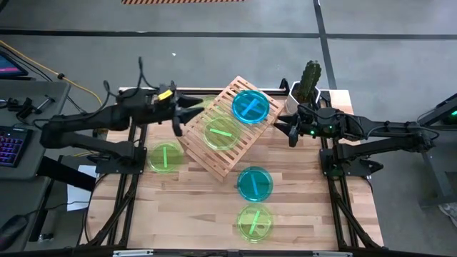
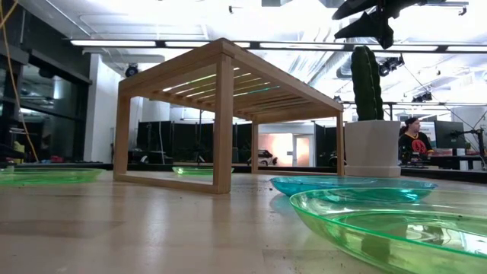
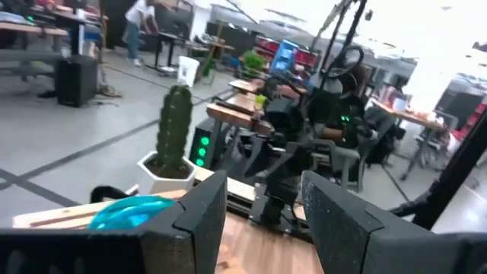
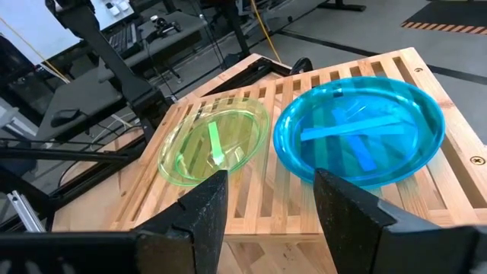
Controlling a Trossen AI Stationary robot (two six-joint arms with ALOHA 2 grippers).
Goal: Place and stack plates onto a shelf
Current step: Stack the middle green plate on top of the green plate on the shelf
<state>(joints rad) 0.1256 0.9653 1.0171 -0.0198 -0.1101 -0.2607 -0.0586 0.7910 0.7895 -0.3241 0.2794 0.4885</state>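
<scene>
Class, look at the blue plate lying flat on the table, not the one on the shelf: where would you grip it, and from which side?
Probably by its thin raised rim, from above. The blue plate lies flat on the table, its lower edge near a green plate, so take the far or side rim.

Robotics lab in an open, office-like hall.

Grey concrete floor (image 1: 214,18) with hazard-striped tape (image 1: 182,1), long ceiling light strips (image 2: 152,43), a lit keyboard (image 1: 11,146) on a side desk, rows of workbenches (image 3: 46,30), and a person (image 2: 412,141) at monitors.
</scene>
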